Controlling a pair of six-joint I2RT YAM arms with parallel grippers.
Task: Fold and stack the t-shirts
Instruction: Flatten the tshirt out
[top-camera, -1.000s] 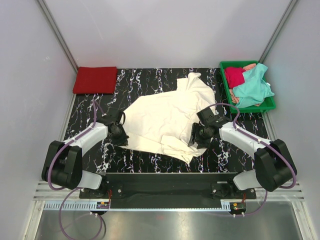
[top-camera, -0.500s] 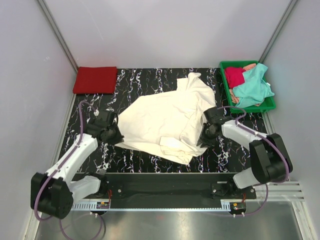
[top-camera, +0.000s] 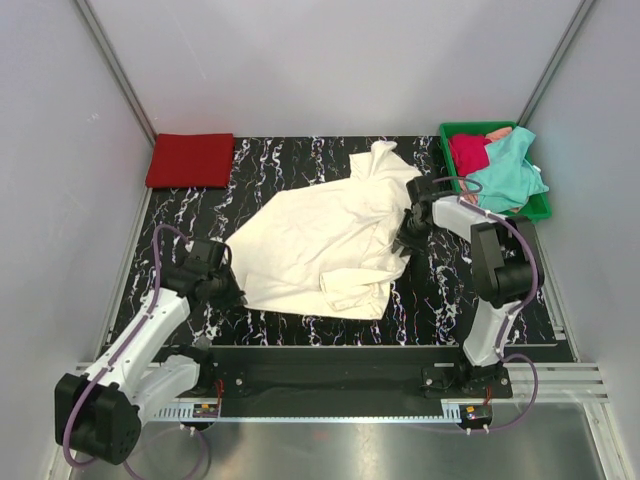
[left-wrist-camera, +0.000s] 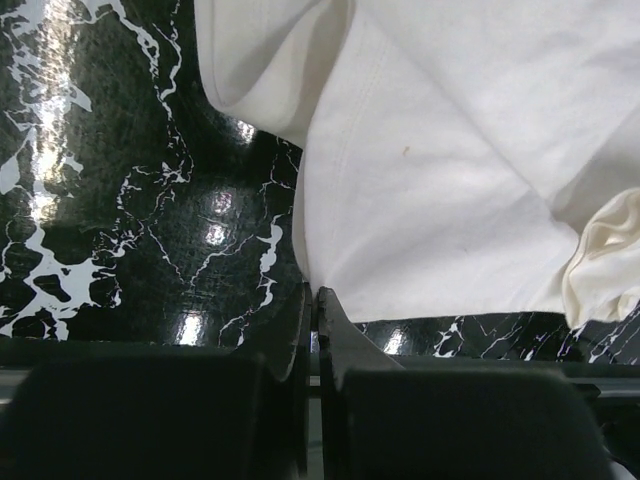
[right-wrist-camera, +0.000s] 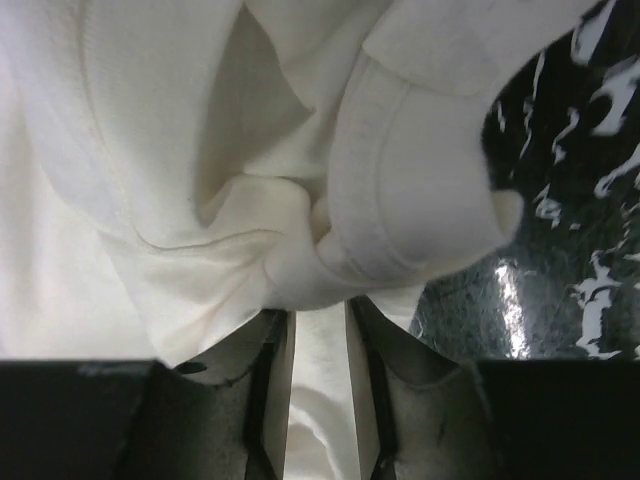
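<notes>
Left hand (left-wrist-camera: 313, 296) pinching cream-white shirt (top-camera: 320, 235) corner, right hand (right-wrist-camera: 318, 322) open at its opposite edge

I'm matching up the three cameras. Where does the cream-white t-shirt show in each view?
Top external: the cream-white t-shirt lies spread out mid-frame.
Left wrist: it fills the upper right.
Right wrist: bunched, it covers most of the frame.
Shared landmark: the black marbled tabletop.

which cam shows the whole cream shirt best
Top external: the cream-white shirt lies whole across the table. Left wrist shows only one corner at the left gripper; right wrist shows only bunched folds at the open right gripper.
</notes>
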